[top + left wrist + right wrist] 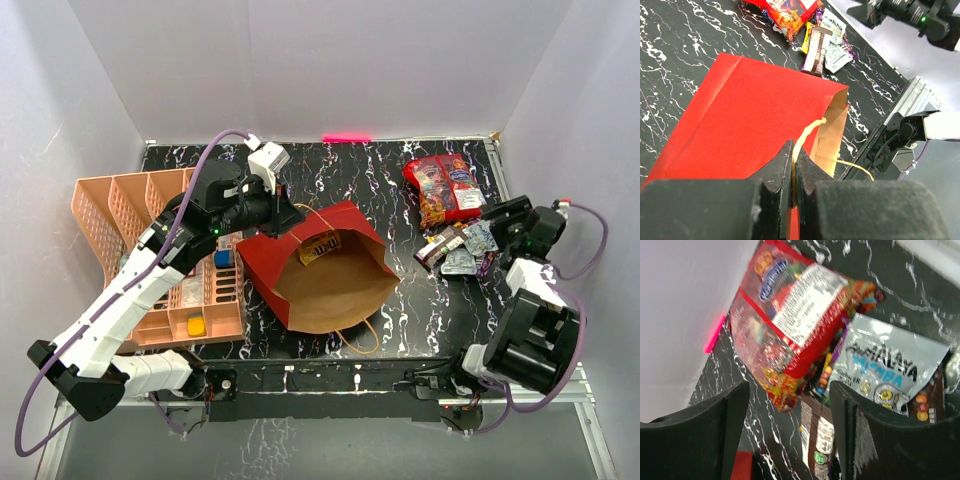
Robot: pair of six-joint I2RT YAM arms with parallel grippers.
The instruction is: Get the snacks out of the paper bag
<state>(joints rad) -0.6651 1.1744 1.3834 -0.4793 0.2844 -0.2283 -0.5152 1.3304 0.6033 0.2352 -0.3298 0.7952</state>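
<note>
The red paper bag point(285, 260) lies on its side in the middle of the table, its brown inside open to the front. A yellow packet point(320, 247) lies inside near the back. My left gripper point(288, 214) is shut on the bag's thin cord handle point(809, 131) at the back rim; in the left wrist view the gripper point(794, 150) pinches the cord over the red bag point(750, 115). A red snack bag point(445, 187) and a pile of small packets point(458, 248) lie at the right. My right gripper point(790, 390) is open and empty just above the red snack bag, a silver packet point(890, 365) and a brown bar point(820, 440).
A peach slotted tray point(130, 215) stands at the left, with a blue block point(222, 258) and a yellow block point(196, 325) in it. The bag's second cord handle point(362, 340) loops on the table at the front. White walls close in the back and sides.
</note>
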